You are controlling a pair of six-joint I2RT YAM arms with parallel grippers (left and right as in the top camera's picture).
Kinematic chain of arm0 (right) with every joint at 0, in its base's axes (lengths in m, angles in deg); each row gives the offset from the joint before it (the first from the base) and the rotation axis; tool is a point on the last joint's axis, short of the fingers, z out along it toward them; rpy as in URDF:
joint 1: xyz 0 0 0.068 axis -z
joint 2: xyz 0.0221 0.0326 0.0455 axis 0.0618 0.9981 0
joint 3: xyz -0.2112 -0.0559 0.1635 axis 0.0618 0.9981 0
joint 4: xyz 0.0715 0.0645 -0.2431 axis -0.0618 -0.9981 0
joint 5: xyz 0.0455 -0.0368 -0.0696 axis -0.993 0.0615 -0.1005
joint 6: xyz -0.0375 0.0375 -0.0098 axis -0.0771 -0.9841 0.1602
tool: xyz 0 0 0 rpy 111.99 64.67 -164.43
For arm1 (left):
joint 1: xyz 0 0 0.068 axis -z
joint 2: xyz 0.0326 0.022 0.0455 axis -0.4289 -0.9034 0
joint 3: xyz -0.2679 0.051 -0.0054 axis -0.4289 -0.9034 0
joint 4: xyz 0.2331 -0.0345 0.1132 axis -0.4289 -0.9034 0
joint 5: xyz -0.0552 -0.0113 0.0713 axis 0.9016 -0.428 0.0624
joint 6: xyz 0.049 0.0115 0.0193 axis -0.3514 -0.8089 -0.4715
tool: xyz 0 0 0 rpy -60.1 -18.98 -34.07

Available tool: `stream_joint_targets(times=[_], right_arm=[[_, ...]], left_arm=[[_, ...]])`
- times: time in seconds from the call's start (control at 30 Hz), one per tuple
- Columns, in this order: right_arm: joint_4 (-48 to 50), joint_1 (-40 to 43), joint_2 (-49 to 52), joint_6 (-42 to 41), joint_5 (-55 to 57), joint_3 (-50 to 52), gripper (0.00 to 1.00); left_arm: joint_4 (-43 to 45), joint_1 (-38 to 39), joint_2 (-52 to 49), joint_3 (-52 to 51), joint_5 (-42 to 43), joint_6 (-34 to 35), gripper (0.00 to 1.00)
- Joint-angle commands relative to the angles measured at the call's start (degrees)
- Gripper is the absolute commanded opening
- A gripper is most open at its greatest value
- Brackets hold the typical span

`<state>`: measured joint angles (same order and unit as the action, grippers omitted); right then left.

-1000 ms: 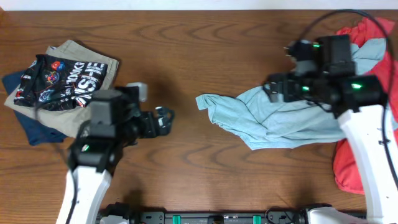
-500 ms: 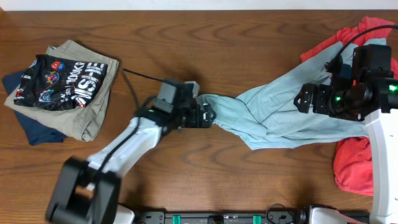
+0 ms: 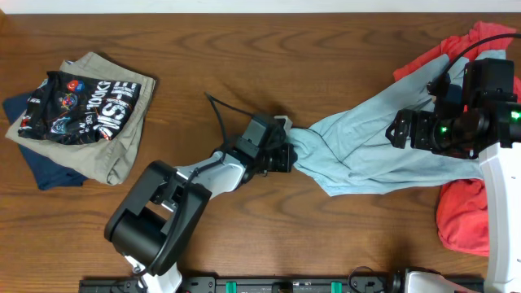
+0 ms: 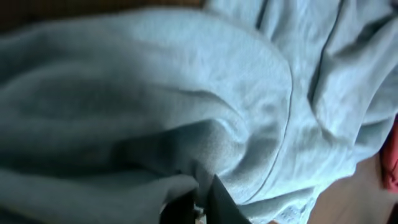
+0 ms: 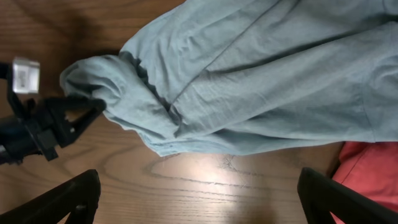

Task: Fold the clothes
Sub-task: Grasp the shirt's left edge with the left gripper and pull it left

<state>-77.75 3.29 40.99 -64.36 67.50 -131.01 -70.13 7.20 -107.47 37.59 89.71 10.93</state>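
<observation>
Left gripper (image 3: 286, 155) had advanced, clamped on the blue T-shirt (image 3: 366, 150) (right gripper (image 5: 199, 180) gaped); a shallow bite could slip.

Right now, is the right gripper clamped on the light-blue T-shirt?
No, the right gripper holds its fingers wide apart in its wrist view, with the light-blue T-shirt lying past their tips, not between them.

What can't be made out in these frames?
Left gripper grip: overhead, jaws buried in the light-blue T-shirt edge; left wrist view is mostly blurred cloth, with dark fingertips at the bottom edge.
Coral-red T-shirt: overhead, cut off by the right edge, partly under the light-blue T-shirt and right arm.
Navy garment, left stack: overhead, mostly under other clothes.
</observation>
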Motion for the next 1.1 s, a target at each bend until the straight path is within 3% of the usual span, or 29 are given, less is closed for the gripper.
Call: stream_joint_targets(times=[0.0,0.33,0.37,0.4,0.43,0.47,0.5,0.77,0.93,1.07], right_arm=[[-0.1,0.3,-0.4,-0.1,1.1,-1.0,0.99],[-0.5,0.3,-0.4,-0.1,4.0,-1.0,0.99],[-0.5,0.3,-0.4,-0.1,4.0,-1.0,0.99],[-0.6,0.3,-0.4,-0.1,4.0,-1.0,0.99],[-0.7,0.3,-0.4,-0.1,4.0,-1.0,0.99],[-0.7,0.3,-0.4,-0.1,4.0,-1.0,0.99],[-0.9,0.3,-0.4,-0.1,4.0,-1.0,0.99],[-1.0,0.3,-0.4,-0.1,4.0,-0.5,0.99],[-1.5,0.3,-0.4,-0.1,4.0,-0.5,0.99],[-1.8,0.3,-0.4,-0.1,4.0,-0.5,0.99]], left_arm=[[-1.5,-4.3,3.5,1.0,-2.0,0.1,0.06],[-10.8,-28.3,19.7,7.6,-8.3,-1.9,0.06],[-10.9,-30.4,20.2,8.1,-8.2,-1.8,0.10],[-11.1,-31.8,20.4,8.2,-8.0,-1.8,0.44],[-12.0,-33.1,20.5,8.2,-7.6,-1.8,0.68],[-13.5,-33.9,20.5,8.2,-7.4,-1.8,0.89],[-16.0,-34.4,20.4,8.2,-7.4,-1.8,0.98],[-33.3,-28.6,18.7,7.0,-4.7,-1.4,0.98],[-33.3,-18.8,15.6,5.0,-1.8,0.4,0.98],[-28.5,-10.0,10.4,5.0,-1.7,4.2,0.98]])
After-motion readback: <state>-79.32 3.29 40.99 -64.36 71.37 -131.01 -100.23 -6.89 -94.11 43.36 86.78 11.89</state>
